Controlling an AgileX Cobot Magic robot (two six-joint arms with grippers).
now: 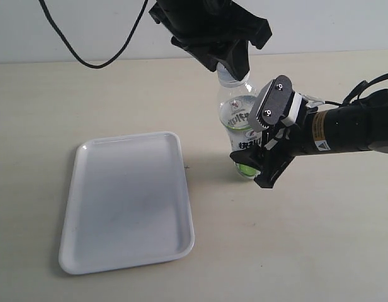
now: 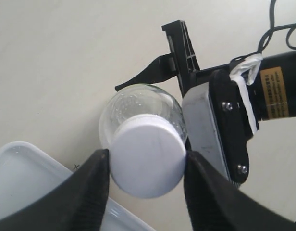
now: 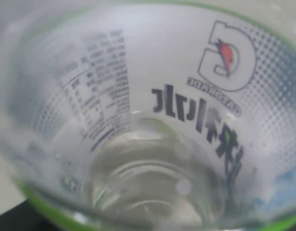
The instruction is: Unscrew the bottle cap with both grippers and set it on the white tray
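Slipping of the bottle (image 1: pixel 235 116), clamped by the right jaws, is risked if the bottle cap (image 2: pixel 148 159), clamped by the left jaws, sticks.

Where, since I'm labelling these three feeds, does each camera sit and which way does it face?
Exterior: off the arms, above the table, looking down at the tray, bottle, left gripper and right gripper.
Left wrist: on the left arm, looking down on the cap between its own two fingers.
Right wrist: on the right arm, so close that the bottle fills the picture; its own gripper hardly shows.
Shared: exterior and left wrist both show tray, bottle and right gripper.
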